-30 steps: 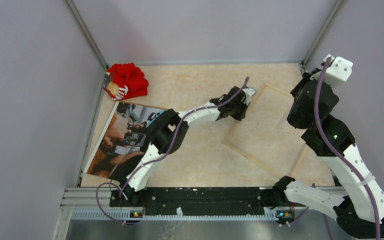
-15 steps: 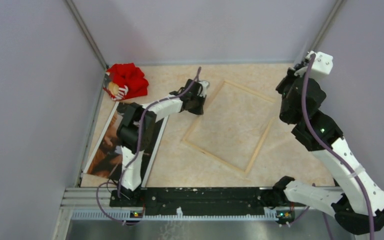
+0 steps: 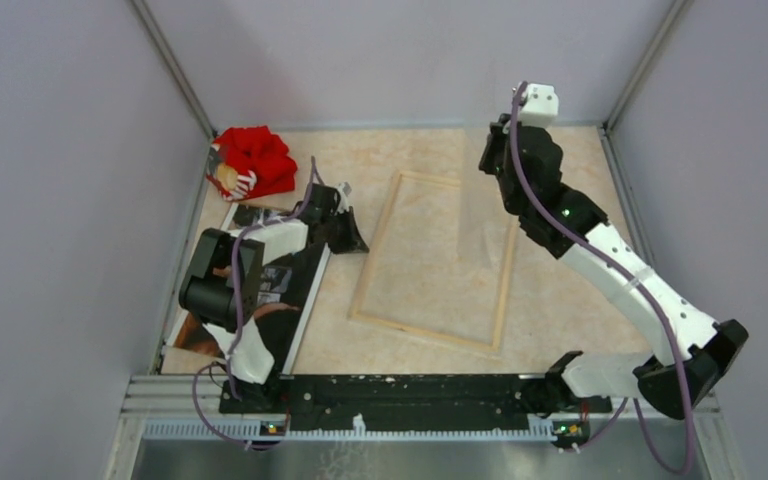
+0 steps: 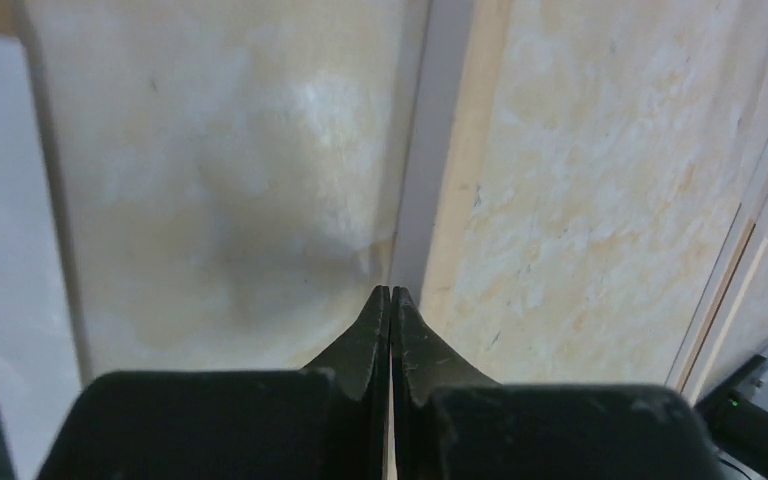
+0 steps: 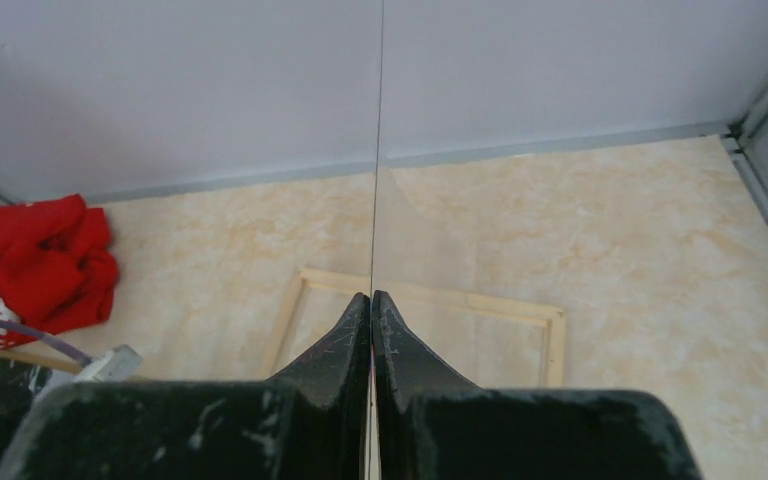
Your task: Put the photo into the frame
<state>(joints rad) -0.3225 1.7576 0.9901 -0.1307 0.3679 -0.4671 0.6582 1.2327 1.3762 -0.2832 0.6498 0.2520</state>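
Frame [image 3: 506, 285]: flat at mid-table [image 3: 410, 150], wood back up.
Photo [image 3: 285, 290]: face up at the left edge, partly under the left arm, near the frame but apart from it.
Left gripper [image 3: 348, 232]: fingers pressed together, low beside the frame's left rail.
Right gripper [image 5: 371, 296]: raised over the far rail, pinching a thin clear pane [image 3: 488, 205].
Red cloth [image 3: 255, 160]: far left corner.

A laboratory robot test cell is indicated. The marbled beige surface [image 3: 420, 160] is enclosed by plain grey panels [image 3: 390, 60] joined by metal corner posts [image 3: 172, 68]. The left arm [image 3: 278, 236] and right arm [image 3: 620, 275] are bolted to a black rail [image 3: 410, 390].
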